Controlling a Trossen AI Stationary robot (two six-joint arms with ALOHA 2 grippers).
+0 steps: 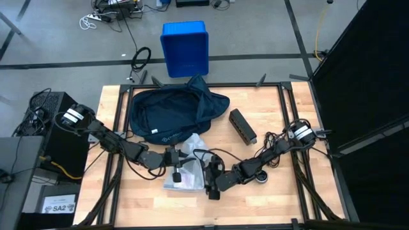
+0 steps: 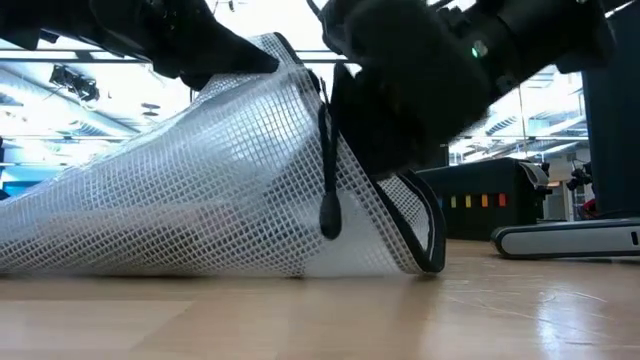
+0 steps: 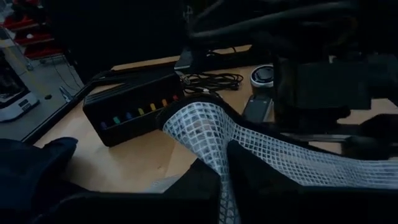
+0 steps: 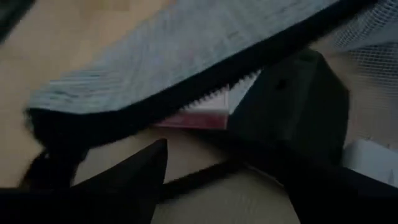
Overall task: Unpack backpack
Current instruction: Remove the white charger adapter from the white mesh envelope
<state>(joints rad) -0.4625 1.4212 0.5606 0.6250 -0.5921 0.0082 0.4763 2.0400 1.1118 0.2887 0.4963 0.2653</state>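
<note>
Right now the backpack (image 1: 176,114) sits slumped at twelve o'clock on the worktop (image 1: 275,191), unzipped. Toward six o'clock from it lies a white mesh pouch (image 1: 182,167). Left gripper (image 1: 174,156) has its fingers clamped shut on the pouch's top edge, lifting it into a tent. Right gripper (image 1: 213,185), at the pouch's three o'clock side, spreads its fingers wide around the dark-trimmed edge. A black box (image 1: 243,126) rests at two o'clock.

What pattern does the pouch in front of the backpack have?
The pouch is translucent white with a fine grid mesh and black edging, clearest in the low view.
</note>
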